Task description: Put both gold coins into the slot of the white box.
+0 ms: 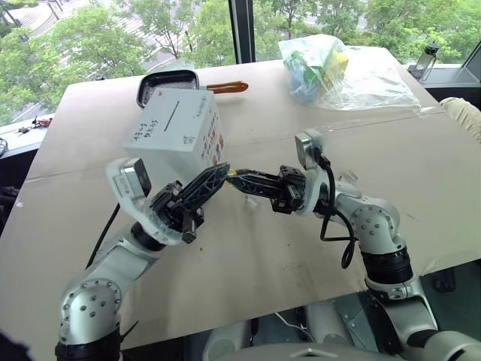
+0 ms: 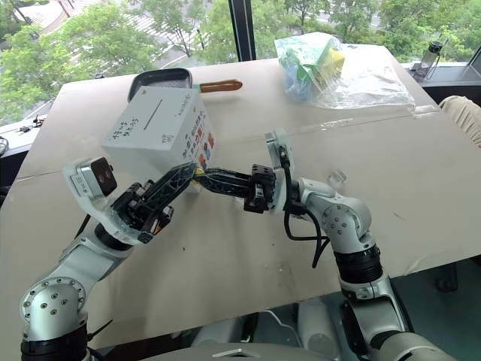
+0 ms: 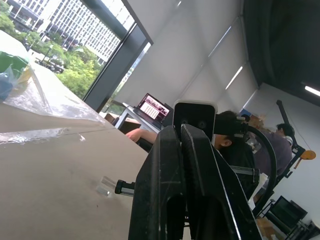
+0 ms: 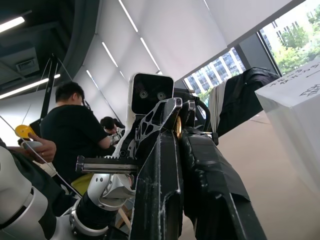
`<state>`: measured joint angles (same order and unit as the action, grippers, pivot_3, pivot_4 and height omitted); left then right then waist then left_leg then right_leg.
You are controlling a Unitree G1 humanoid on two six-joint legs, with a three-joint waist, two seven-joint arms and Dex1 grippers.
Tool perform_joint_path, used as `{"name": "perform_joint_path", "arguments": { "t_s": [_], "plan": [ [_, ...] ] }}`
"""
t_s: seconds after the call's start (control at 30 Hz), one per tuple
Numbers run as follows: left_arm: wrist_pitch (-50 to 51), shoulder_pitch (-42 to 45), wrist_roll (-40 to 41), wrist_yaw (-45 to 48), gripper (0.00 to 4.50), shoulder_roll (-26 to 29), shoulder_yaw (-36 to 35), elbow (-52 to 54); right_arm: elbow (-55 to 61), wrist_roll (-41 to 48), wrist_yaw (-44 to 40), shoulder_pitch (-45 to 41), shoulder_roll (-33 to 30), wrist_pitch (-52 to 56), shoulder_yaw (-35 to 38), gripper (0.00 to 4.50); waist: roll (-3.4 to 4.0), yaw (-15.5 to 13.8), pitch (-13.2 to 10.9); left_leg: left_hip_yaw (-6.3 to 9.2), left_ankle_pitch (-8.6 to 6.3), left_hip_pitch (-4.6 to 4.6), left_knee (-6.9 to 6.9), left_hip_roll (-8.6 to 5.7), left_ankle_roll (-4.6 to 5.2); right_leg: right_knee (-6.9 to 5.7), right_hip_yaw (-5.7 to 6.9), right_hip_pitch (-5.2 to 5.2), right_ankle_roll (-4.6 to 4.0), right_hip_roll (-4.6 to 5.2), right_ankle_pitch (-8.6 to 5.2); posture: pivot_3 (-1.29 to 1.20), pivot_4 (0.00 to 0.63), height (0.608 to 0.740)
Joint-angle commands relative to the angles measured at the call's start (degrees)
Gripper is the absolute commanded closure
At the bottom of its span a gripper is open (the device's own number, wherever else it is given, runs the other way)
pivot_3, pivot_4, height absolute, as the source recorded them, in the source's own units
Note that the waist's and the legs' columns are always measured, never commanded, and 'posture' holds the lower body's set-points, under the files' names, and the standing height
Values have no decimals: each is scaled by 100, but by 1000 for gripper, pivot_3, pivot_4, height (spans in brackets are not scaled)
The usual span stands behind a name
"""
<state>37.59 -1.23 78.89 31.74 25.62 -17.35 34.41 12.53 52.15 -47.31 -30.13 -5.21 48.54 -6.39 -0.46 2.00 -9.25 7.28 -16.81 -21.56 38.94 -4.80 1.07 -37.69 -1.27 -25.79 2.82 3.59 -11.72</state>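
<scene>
Pinching a shiny gold coin [image 1: 232, 174], both ribbed black grippers [image 1: 223, 172] [image 1: 231, 179] clamped, matte white cube [image 1: 177, 135].

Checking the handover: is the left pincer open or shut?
Shut: the left pincer has its fingers pressed together, tips meeting the right pincer beside the box.

daylight scene, bright and evenly lit

you get soft daylight from the tall glass windows [image 1: 188, 30] behind the pale beige tabletop [image 1: 421, 173]; shadows under the arms stay faint. the crinkled clear plastic bag [image 1: 331, 68] glints with glare. in both wrist views the near black fingers [image 3: 200, 190] are blurred, and long ceiling strip lights [image 4: 135, 27] glow overhead.
</scene>
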Motion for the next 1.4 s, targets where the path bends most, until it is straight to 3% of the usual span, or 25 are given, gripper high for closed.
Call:
{"name": "perform_joint_path", "arguments": {
  "t_s": [0.03,0.23,0.43,0.57,0.8,1.07,1.4],
  "plan": [
    [-33,82,-72,-126,4500,52,125,5,201,242,-54,-232,55,-27,72,3354,0,-7,0,0,0,0,0,0,0,0,0,1,0,1,0,0,150,721],
    [-247,520,-61,-525,4500,321,-367,-193,97,-320,-87,-195,-126,-482,-18,792,1,-6,-1,5,0,0,0,0,0,0,3,0,0,-1,0,0,150,721],
    [-301,1513,-835,-1613,4500,818,-507,-493,-544,-1720,-465,-488,-893,-1715,-280,792,-1,-43,-1,-1,0,0,3,-6,0,3,4,4,1,2,0,0,150,721],
    [-222,2473,-2213,-2713,4500,1080,-225,-956,-911,-2215,-622,-889,-1095,-2353,-229,792,-3,-71,-3,-1,1,1,6,-5,-1,-1,2,3,1,0,0,0,150,721],
    [388,2989,-4259,-3346,4500,1861,496,-1422,-1151,-2474,-395,-1301,-977,-2752,-42,792,-5,-37,-4,2,1,-19,-7,-4,-2,16,-1,-22,2,-1,0,0,150,721],
    [743,2836,-4839,-3143,4500,1693,661,-1359,-1297,-2527,-375,-1353,-893,-2838,-12,792,-4,-25,-4,4,1,-27,-9,-5,-2,9,0,-33,2,1,0,0,150,721],
    [1140,3004,-4981,-2715,4500,1292,795,-1385,-1388,-2569,-321,-1394,-821,-2913,-6,792,-4,-24,-3,3,1,-20,-8,-5,-2,-2,0,-29,2,2,0,0,150,721]
  ]
}}
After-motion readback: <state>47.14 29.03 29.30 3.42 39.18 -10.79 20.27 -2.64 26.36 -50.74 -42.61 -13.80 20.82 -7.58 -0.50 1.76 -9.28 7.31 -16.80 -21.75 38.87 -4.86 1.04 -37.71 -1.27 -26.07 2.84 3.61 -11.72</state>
